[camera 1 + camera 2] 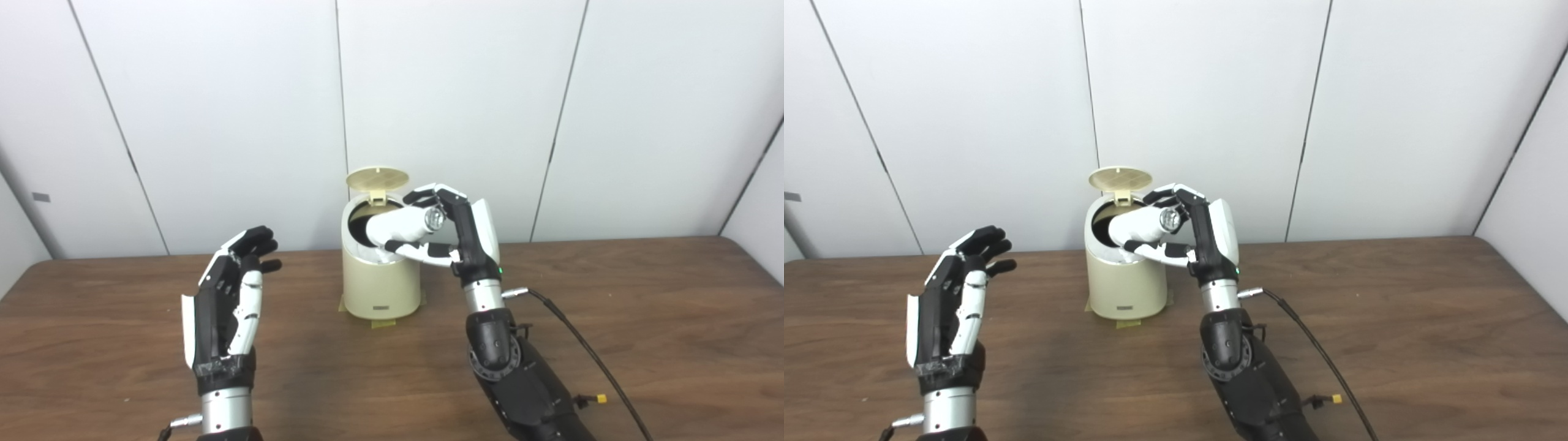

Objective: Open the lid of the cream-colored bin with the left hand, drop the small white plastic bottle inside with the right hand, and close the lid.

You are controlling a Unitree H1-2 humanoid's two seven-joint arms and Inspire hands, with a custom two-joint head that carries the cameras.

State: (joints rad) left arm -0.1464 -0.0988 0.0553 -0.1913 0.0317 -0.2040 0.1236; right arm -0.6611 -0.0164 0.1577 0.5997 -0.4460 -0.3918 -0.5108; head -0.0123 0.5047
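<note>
With the lid (376, 178) already up, we tip the white bottle (398, 225) into the cream bin (380, 288), our right hand (456, 229) clamped on it; left hand (229, 294), fingers apart, waits beside the bin. Release and closing remain.

Matt wood-grain table (643, 318), smooth cream bin (380, 288), seemingly plastic bottle (395, 225)

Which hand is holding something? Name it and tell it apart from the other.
The right hand: it is shut on the white bottle, tilted into the open bin. The left hand is open beside it.
</note>
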